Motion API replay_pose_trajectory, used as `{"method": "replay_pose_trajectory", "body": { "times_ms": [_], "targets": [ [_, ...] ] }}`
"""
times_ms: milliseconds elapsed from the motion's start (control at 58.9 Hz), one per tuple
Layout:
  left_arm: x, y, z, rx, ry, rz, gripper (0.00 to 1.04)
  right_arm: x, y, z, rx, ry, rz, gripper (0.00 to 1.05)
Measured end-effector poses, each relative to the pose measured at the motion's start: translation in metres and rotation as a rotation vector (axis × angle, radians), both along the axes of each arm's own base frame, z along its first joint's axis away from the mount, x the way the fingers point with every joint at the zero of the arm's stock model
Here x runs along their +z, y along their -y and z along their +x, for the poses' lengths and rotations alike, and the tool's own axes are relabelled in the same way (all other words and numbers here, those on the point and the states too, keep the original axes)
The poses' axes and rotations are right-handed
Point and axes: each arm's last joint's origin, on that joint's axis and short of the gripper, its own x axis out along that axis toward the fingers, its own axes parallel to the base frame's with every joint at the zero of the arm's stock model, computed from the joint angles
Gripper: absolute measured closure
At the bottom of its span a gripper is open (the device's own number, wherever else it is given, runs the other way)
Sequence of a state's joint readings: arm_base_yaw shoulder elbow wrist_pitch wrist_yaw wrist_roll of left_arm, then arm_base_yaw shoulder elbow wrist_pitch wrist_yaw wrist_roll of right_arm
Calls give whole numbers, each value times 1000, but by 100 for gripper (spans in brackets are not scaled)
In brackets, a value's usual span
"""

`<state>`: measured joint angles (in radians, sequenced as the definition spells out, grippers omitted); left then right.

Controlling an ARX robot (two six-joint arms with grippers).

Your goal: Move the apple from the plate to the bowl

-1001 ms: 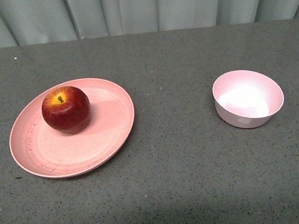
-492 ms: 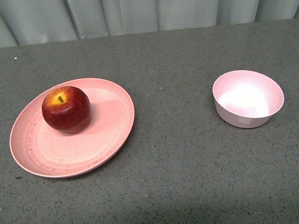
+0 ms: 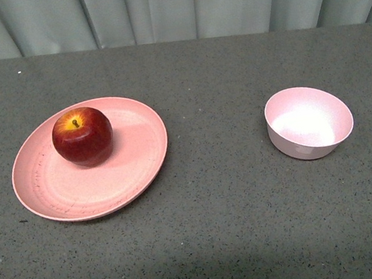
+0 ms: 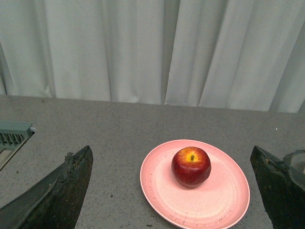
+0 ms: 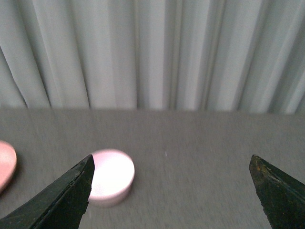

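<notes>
Apple (image 3: 82,137) sits stem-up on the plate (image 3: 129,180), left of frame centre and toward the plate's upper-left part. Bowl (image 3: 293,145) stands empty at right of frame, well apart from the plate on the grey table (image 3: 230,239). Transfer not yet begun.

Front view shows neither arm. The wrist views do.
- Left hand (image 4: 170,149): released, fingers spread wide, nothing between them. Apple framed in the gap, but the hand is not lined up for a pick.
- Right hand (image 5: 171,156): also released and empty. Bowl low left of frame, a sliver of plate at the left edge.

Left wrist view alone shows a pale slatted object (image 4: 14,136) at its left edge.
</notes>
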<state>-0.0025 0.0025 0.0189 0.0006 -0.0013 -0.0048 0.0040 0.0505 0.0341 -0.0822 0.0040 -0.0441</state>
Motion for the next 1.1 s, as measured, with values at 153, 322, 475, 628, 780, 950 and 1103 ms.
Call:
{"method": "replay_pose_trajectory", "body": {
  "times_ms": [153, 322, 475, 628, 780, 950, 1103],
  "targets": [
    [0, 0, 0, 0, 0, 0, 7, -1, -5, 17, 98, -121, -78, 9],
    [0, 0, 0, 0, 0, 0, 7, 6, -25, 67, 268, -324, -120, 9],
    [0, 0, 0, 0, 0, 0, 7, 0, -47, 107, 378, -456, -178, 9],
    [0, 0, 0, 0, 0, 0, 7, -14, -69, 151, 473, -600, -256, 9],
    [0, 0, 0, 0, 0, 0, 7, -37, -81, 186, 515, -702, -315, 9],
    [0, 0, 0, 0, 0, 0, 7, -64, -94, 217, 565, -787, -333, 9],
    [0, 0, 0, 0, 0, 0, 7, -82, -106, 237, 576, -838, -348, 9]
  ]
}}
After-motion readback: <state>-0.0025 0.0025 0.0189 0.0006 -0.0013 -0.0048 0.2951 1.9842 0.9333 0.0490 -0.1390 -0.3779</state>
